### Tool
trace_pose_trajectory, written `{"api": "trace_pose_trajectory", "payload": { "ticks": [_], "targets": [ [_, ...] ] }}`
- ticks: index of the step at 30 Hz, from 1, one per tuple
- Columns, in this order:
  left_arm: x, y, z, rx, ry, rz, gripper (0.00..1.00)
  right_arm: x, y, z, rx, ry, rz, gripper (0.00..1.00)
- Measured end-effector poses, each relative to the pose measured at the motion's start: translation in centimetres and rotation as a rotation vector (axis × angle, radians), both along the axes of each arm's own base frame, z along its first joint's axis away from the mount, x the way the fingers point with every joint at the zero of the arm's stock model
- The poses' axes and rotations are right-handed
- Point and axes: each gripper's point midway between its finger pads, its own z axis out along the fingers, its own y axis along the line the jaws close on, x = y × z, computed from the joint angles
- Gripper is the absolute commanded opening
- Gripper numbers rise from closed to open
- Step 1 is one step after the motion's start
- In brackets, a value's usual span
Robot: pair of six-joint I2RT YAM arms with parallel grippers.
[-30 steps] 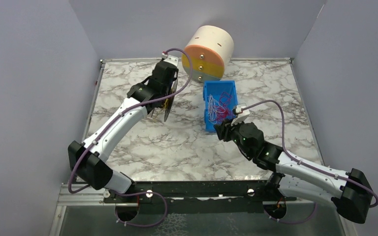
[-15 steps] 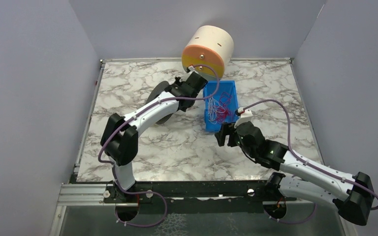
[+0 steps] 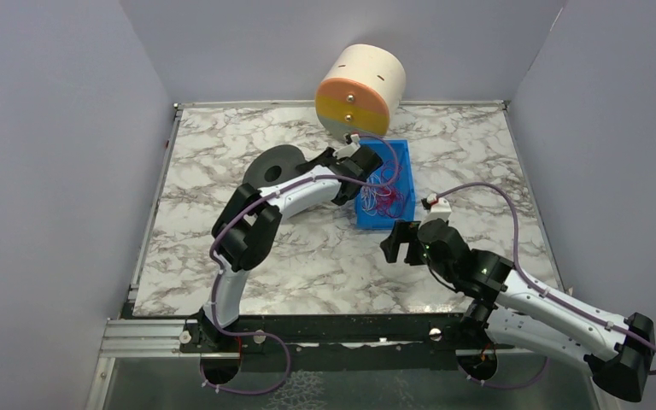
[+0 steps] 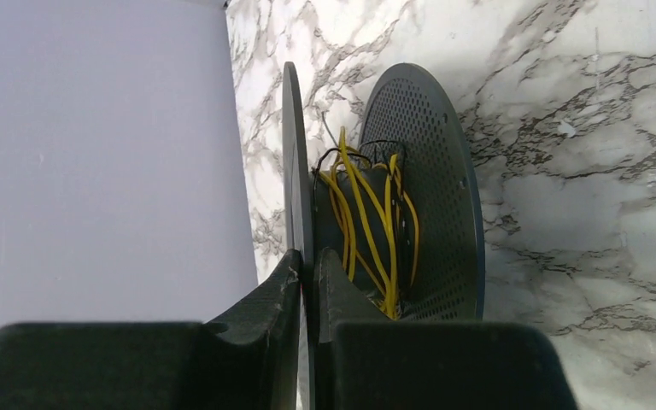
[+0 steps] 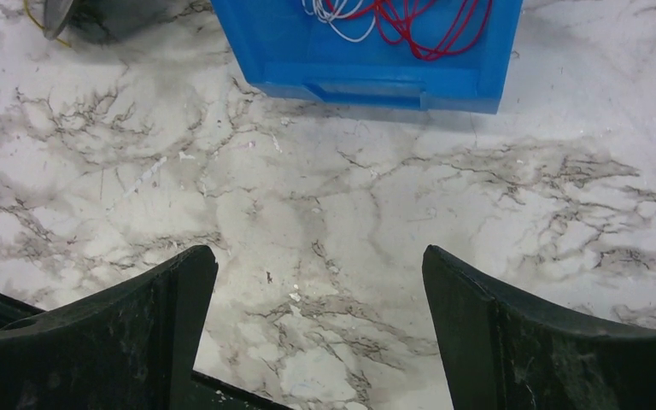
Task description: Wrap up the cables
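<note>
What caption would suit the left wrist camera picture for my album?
Left gripper pinching one flange of a dark spool wound with yellow cables, marble table beyond.

drum (image 3: 360, 90): at the back edge of the table (image 3: 222, 256), right of centre, against the rear wall.
bin (image 3: 382, 220): directly in front of the drum, with loose cables (image 3: 382, 192) lying inside it.
spool (image 3: 269, 162): just left of the bin, with wound cables (image 4: 360, 222) on its core between the two flanges.
left gripper (image 4: 306, 265): between spool and bin, fingers pressed either side of one flange's rim.
right gripper (image 5: 318, 256): in front of the bin, apart from it, over the table, fingers spread wide.
</note>
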Motion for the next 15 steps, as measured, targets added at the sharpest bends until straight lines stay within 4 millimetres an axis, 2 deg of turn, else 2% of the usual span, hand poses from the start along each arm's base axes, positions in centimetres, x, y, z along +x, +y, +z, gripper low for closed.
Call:
{"api": "trace_pose_trajectory", "payload": {
  "ticks": [9, 15],
  "targets": [
    [-0.2, -1.1, -3.7, -0.001, 0.027, 0.011, 0.37, -1.0, -0.3, -1.0, 0.002, 0.067, -0.008, 0.96],
    [-0.6, -2.0, -4.5, -0.052, 0.022, 0.012, 0.56, -1.3, -0.6, -1.5, -0.019, 0.085, -0.007, 0.96]
  ]
}}
